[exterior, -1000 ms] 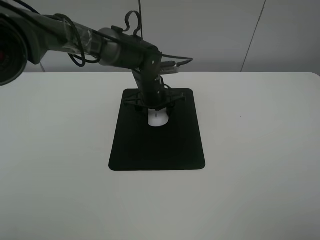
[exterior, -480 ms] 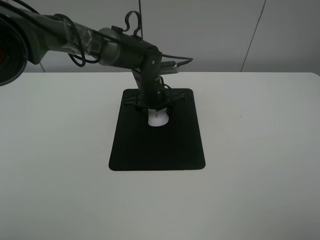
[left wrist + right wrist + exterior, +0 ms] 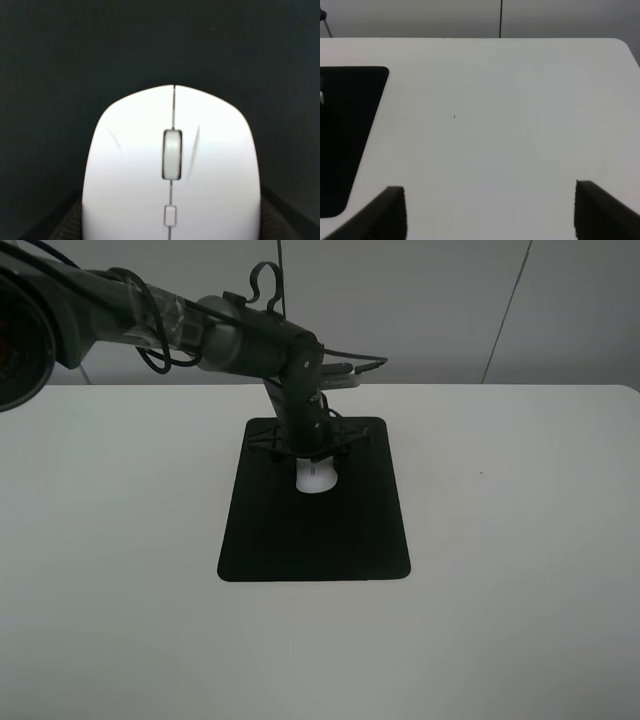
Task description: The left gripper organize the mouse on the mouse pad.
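White mouse (image 3: 316,480) lies lengthwise on mouse pad (image 3: 300,530), nose nearward; left claw (image 3: 312,458) clamps it.

Here's the left gripper (image 3: 312,452), reaching in from the far left on its dark arm (image 3: 235,338) and planted low over the far half of the mouse pad (image 3: 315,535). Its jaws sit right down on the mouse (image 3: 316,480), whose white near end pokes out beneath them. The pad lies square on the white counter (image 3: 520,540), and a black cable (image 3: 352,364) loops off behind the wrist.
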Tool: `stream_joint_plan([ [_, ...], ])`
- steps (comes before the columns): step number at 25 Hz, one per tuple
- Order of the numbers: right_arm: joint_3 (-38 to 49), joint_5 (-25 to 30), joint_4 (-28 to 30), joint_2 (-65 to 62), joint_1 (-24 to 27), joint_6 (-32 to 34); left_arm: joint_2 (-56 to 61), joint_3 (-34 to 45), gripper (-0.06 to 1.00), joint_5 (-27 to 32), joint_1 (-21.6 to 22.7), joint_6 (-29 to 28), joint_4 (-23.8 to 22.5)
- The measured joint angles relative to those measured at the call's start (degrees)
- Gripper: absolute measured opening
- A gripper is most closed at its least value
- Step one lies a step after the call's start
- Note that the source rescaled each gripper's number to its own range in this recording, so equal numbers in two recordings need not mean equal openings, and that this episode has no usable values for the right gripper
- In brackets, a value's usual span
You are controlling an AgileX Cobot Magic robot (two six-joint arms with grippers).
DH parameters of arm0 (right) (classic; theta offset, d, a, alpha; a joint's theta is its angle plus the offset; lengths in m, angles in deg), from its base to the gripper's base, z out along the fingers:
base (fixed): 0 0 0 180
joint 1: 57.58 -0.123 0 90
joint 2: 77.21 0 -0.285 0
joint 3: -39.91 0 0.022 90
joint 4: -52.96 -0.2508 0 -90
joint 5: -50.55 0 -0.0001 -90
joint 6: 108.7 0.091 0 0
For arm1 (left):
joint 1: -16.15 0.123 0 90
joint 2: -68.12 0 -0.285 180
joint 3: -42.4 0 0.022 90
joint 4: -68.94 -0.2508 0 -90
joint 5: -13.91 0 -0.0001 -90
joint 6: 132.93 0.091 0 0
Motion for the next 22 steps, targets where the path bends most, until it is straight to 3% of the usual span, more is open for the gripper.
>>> stream_joint_plan([
  [2,0.0,0.0,0.0,0.0,0.0,0.0,0.0,0.0,0.05,0.0,0.0,0.1,0.0],
  [5,0.0,0.0,0.0,0.0,0.0,0.0,-0.2,0.0,0.33,0.0,0.0,0.1,0.1],
  [7,0.0,0.0,0.0,0.0,0.0,0.0,-0.2,0.0,0.42,0.0,0.0,0.6,0.1],
  [22,0.0,0.0,0.0,0.0,0.0,0.0,-0.2,0.0,0.44,0.0,0.0,3.5,-0.1],
])
